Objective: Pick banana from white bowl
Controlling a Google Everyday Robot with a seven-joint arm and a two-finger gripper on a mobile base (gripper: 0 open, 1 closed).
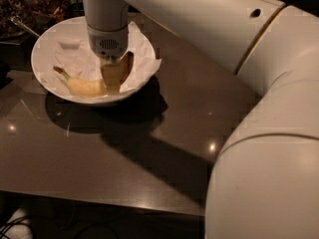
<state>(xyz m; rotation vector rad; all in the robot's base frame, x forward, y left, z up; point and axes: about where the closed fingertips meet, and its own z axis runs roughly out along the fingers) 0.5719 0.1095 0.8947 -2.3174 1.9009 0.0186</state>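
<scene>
Single view, set high and close behind the arm [279,173], aimed steeply down and toward the far left over a dark table [124,168]; near right and top edge filled by the arm's white links. Framed at far left, fairly near the lens: gripper [115,79] low inside the white bowl [44,51], right at the banana [82,87].
</scene>
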